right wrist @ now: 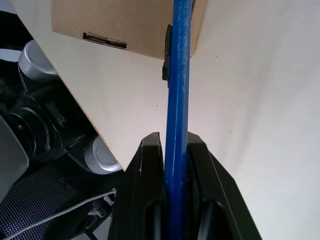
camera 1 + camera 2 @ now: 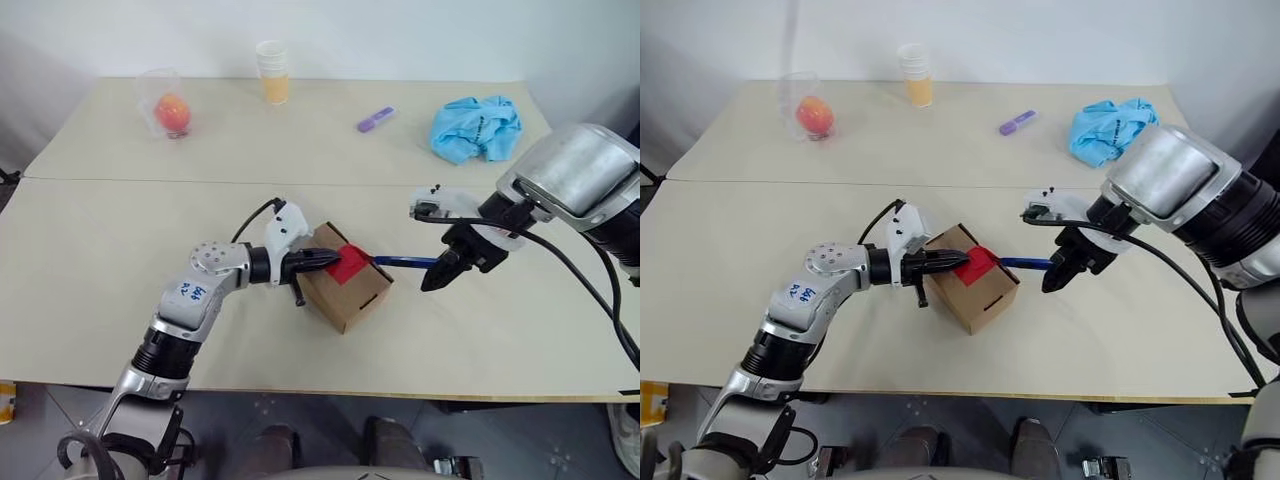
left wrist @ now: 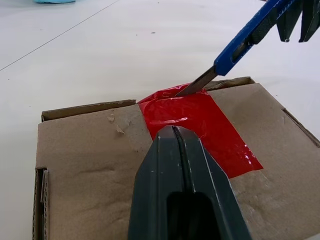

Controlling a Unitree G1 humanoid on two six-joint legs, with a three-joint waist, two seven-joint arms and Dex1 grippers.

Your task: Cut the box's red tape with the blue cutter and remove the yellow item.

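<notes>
One small brown cardboard box [image 2: 345,290] sits near the front edge of the pale surface [image 2: 120,300], with bare room on every side of it. The left gripper [image 2: 333,259], pressed together, rests on the box top touching the crumpled bright red tape [image 3: 200,122]. Just right of the box, the right gripper [image 2: 437,277] pinches the slim blue cutter [image 2: 405,262], blade tip at the tape's edge. No writing on the box is readable.
</notes>
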